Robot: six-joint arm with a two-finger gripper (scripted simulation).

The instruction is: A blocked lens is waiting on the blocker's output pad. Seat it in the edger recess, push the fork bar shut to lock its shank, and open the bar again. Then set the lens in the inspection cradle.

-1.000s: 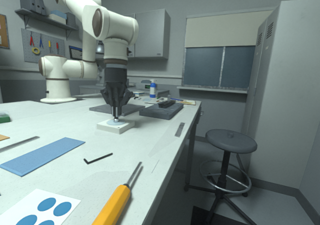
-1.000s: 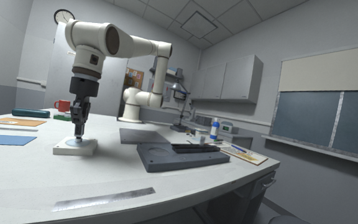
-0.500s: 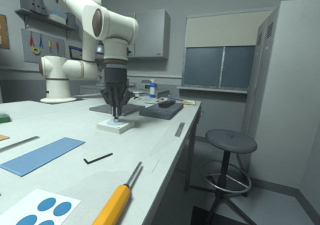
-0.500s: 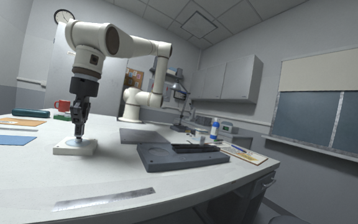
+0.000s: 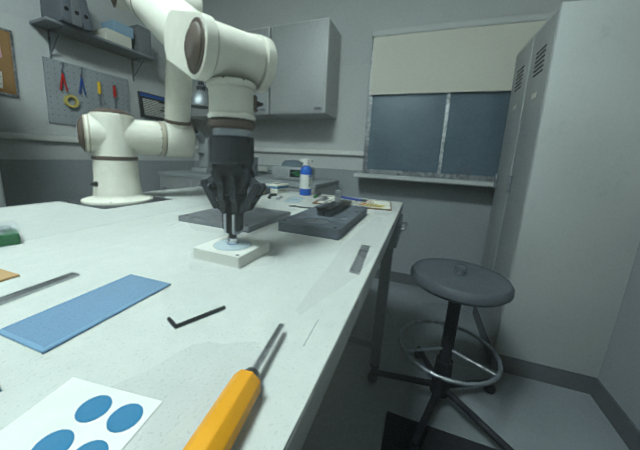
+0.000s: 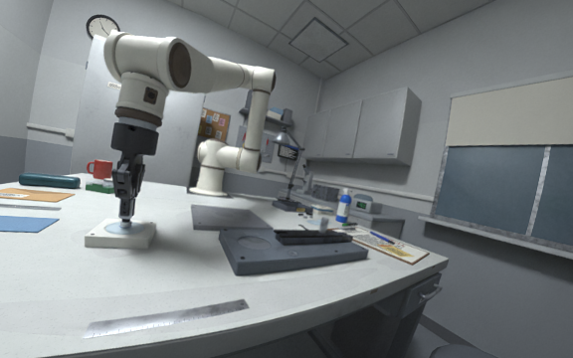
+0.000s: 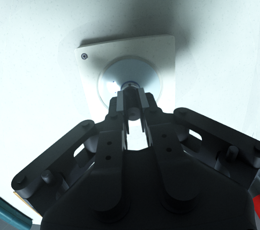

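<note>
The blocked lens [image 5: 232, 244] [image 6: 124, 227] [image 7: 129, 80], a pale blue disc with a short metal shank standing up from its middle, lies flat on the white output pad [image 5: 232, 252] [image 6: 120, 234]. I hold that shank in my closed gripper [image 5: 232, 234] [image 6: 126, 215] [image 7: 132, 98], which points straight down over the pad. To the right is the dark grey edger base [image 5: 322, 220] [image 6: 290, 249], with a round recess [image 6: 253, 242] and a black fork bar [image 5: 334, 207] [image 6: 313, 236] beside it. A flat grey plate [image 5: 234, 218] [image 6: 228, 218] lies behind the pad.
A blue mat [image 5: 81, 310], steel rulers [image 6: 167, 317], a black hex key [image 5: 195, 316] and a yellow-handled tool [image 5: 230, 400] lie on the near table. A stool [image 5: 455, 306] stands off the table's right edge. A blue-capped bottle [image 5: 305, 177] stands at the back.
</note>
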